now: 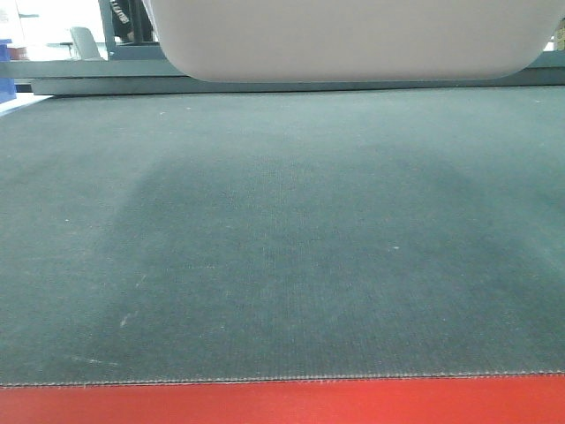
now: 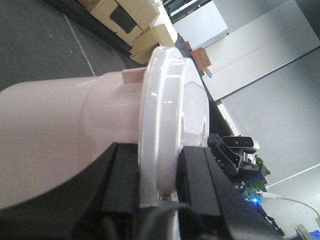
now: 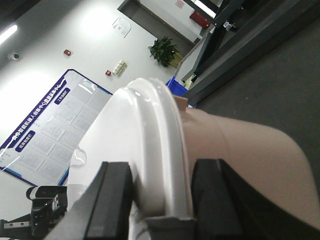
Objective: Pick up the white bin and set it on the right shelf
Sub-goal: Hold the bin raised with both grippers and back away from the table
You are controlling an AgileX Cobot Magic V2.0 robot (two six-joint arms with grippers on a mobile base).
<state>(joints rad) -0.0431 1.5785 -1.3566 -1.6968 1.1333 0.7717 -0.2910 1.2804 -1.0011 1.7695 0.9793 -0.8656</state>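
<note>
Bin (image 1: 353, 40) is seen at the top edge of the front view, its rounded underside seemingly held clear of the dark green surface (image 1: 282, 247), on which a broad shadow is cast at centre frame. Its long axis is laid across the frame, left to right. In the left wrist view the left claw (image 2: 159, 172) is closed to a narrow gap on the glossy lid rim (image 2: 170, 100), with one black finger (image 2: 120, 175) on the tub side and the other on the lid side. In the right wrist view the right claw (image 3: 162, 192) is clamped the same way on the rim at the opposite end. The bin is thus spanned between the two claws, one at each end of its long axis, and neither arm can be called nearer. The shelf cannot be picked out in any view. As it is said to lie to the right, both arms would have to be swung together, lest the rim be twisted out of either grip.
</note>
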